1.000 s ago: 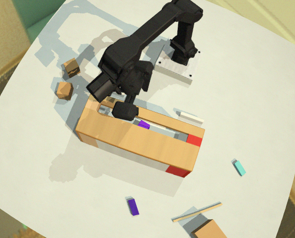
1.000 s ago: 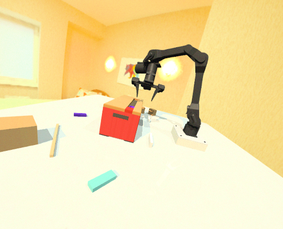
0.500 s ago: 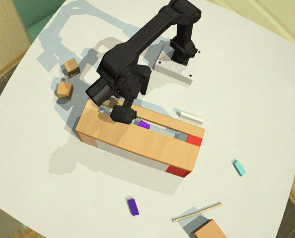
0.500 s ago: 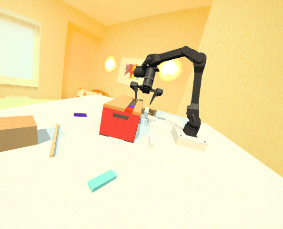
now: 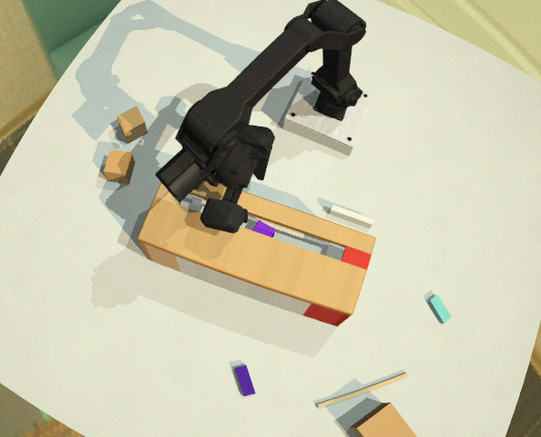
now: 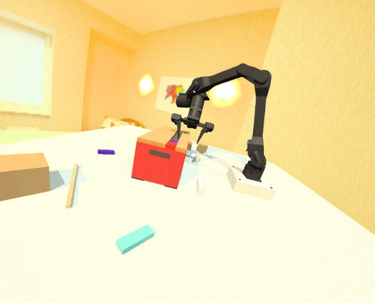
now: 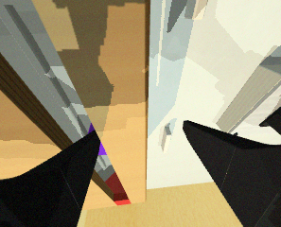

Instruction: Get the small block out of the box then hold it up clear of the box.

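The box has a wooden top with a long slot and a red end with a dark opening. The purple block shows through the slot, inside the box, near mid-length. My gripper is open and empty, pointing down at the box. One finger is at the slot, on the far side of the block from the red end; the other hangs outside the long side facing the robot base. How deep the slot finger reaches is hidden.
A white bar lies beside the box on the base side. Two wooden cubes stand past the non-red end. A teal bar, loose purple bar, stick and large tan block lie farther off.
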Controlling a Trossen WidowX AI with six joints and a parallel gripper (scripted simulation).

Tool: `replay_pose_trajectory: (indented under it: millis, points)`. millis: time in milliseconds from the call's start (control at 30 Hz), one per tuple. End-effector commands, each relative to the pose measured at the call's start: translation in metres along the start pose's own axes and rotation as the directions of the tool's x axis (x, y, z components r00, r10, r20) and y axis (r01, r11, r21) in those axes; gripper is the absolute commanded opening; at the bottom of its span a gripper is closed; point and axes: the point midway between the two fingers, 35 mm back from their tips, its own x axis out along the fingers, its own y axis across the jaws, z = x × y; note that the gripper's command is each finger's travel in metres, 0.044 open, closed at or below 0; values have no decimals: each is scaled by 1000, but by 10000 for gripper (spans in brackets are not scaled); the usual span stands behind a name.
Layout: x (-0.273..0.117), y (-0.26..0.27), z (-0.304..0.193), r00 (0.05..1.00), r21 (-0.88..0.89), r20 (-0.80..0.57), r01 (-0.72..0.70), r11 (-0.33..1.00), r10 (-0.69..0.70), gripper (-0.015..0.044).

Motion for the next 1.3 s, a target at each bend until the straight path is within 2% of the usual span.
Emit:
replay_pose_trajectory:
  millis: [0,400,567,1267]
  points:
    - [8,-2,4,1000,-1,-2,9,1000,-9,400]
    - [25,-3,12,1000,-1,-2,9,1000,-9,400]
    - [20,-2,9,1000,0,0,2,1000,-2,400]
    - [36,-2,-35,1000,0,-5,2,1000,-2,400]
